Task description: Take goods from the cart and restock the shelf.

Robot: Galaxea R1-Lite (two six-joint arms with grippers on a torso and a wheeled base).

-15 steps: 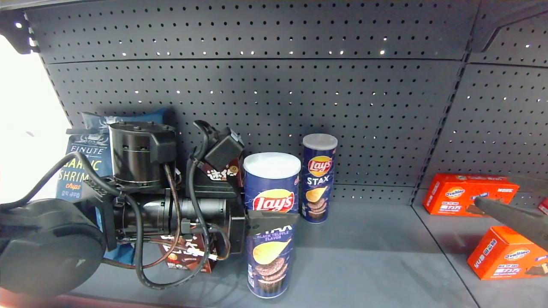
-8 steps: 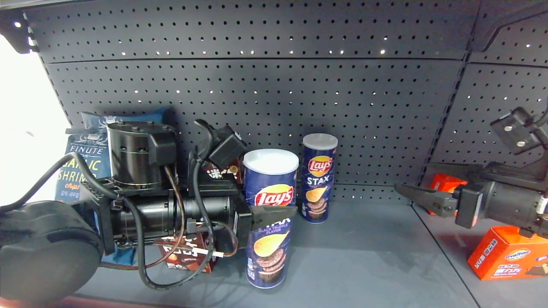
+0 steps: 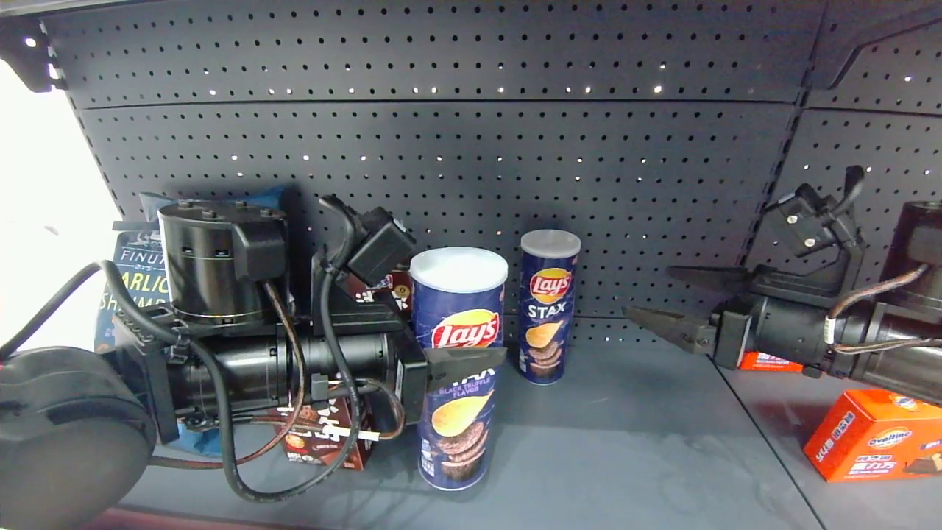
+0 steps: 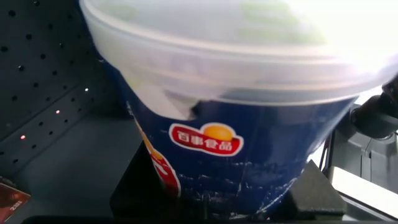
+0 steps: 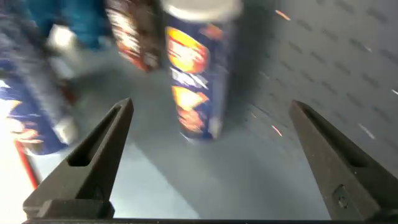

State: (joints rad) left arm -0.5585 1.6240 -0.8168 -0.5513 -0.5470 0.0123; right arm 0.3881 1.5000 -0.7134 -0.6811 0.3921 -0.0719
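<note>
My left gripper [image 3: 458,362] is shut on a blue chips can [image 3: 458,324] with a white lid, held upright at the front of the grey shelf [image 3: 633,456]. Whether its base touches the shelf I cannot tell. In the left wrist view the can [image 4: 249,155] sits between the gripper's two dark fingers [image 4: 314,190]. A second, matching can [image 3: 548,305] stands behind it by the pegboard. My right gripper [image 3: 666,298] hangs open to the right of that can, pointing at it. The right wrist view shows this can [image 5: 199,74] beyond the spread gripper [image 5: 211,162].
Behind my left arm lean a blue shrimp chips bag [image 3: 136,269] and a brown box [image 3: 331,442]. On the neighbouring shelf section, two orange boxes [image 3: 876,434] [image 3: 765,361] lie under my right arm. Bare shelf lies between the cans and the divider.
My left gripper has carried the can a little further back and leftwards on the shelf. My right arm has swung in from the right edge, open, towards the rear can.
</note>
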